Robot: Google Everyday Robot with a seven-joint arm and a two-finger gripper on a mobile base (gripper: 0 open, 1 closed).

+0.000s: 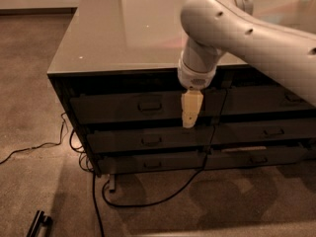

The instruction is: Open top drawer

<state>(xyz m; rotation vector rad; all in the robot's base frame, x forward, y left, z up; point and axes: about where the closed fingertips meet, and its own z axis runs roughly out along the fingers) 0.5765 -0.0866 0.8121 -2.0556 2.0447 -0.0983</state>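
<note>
The top drawer (118, 108) is the wide dark grey front just under the tabletop on the left, with a small rectangular pull (149, 104) at its centre. Its front stands slightly further out than the drawers below, and a dark gap shows above it. No inner tray shows. My gripper (189, 122) hangs pointing down from the pale arm (247, 28), in front of the right end of this drawer front. It is to the right of the pull and holds nothing that I can see.
Two like drawers (150, 140) lie below, and another column of drawers (266, 131) is to the right. The grey cabinet top (123, 38) is glossy. Black cables (163, 196) trail on the carpet in front. A dark bar (39, 223) lies at the bottom left.
</note>
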